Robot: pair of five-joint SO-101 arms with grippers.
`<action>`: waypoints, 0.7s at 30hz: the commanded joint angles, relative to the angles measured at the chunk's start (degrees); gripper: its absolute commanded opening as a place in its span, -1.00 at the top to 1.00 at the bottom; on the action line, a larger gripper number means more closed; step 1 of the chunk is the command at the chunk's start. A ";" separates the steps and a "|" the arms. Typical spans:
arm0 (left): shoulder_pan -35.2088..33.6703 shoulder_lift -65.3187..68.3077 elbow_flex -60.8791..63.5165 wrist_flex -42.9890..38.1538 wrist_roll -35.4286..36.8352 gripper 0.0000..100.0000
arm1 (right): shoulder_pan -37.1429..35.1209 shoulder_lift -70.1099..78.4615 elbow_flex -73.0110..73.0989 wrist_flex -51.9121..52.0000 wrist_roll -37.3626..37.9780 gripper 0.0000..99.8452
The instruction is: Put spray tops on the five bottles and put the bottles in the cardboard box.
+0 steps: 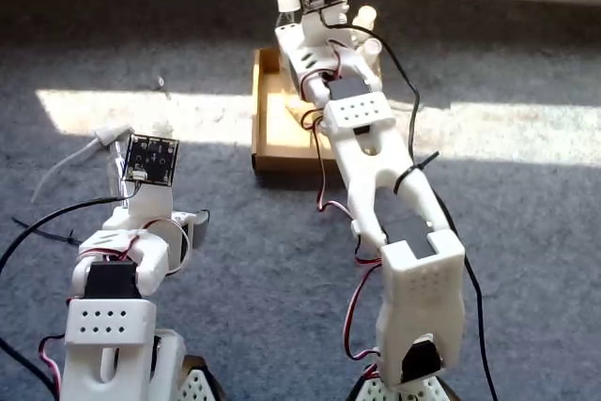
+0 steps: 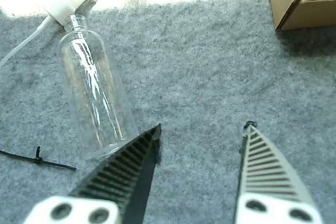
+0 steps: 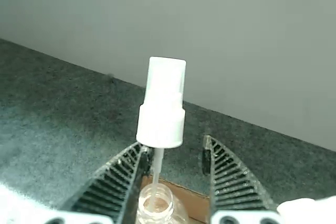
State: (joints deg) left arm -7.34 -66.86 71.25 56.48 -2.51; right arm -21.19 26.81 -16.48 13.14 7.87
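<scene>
Left jaws stand wide open and empty; the clear bottle (image 2: 94, 85) lying beside one jaw is likely light, slick and roll-prone, so grip mid-body; right jaws, parted, flank an unseated spray top (image 3: 161, 108).

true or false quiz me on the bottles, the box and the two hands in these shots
1. The left hand is shut on a bottle. False: it is open and empty, with the lying bottle beside it on the carpet.
2. The lying bottle has no spray top on its neck. True.
3. The spray top at the right hand is screwed down tight. False: it stands above the mouth of the upright bottle, with its tube reaching down into it.
4. A cardboard box sits on the carpet. True.
</scene>
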 commanded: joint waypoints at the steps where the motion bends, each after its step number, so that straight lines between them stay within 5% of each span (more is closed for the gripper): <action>1: 0.75 -0.57 -0.48 -0.97 -0.44 0.53 | -0.31 -1.10 -2.86 0.22 -0.35 0.75; 7: 0.75 -0.57 -0.48 -0.97 -0.44 0.53 | -0.40 -1.27 -2.86 0.22 -0.26 0.73; 13: 0.75 -0.57 -0.48 -0.97 -0.44 0.53 | -0.57 -1.19 -3.03 6.55 -0.53 0.40; 21: 0.84 -0.57 -0.48 -0.97 -0.44 0.53 | -0.57 -1.36 -3.21 8.13 -0.62 0.39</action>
State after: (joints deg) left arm -7.34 -66.86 71.25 56.48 -2.51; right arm -21.19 26.81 -16.48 21.14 7.87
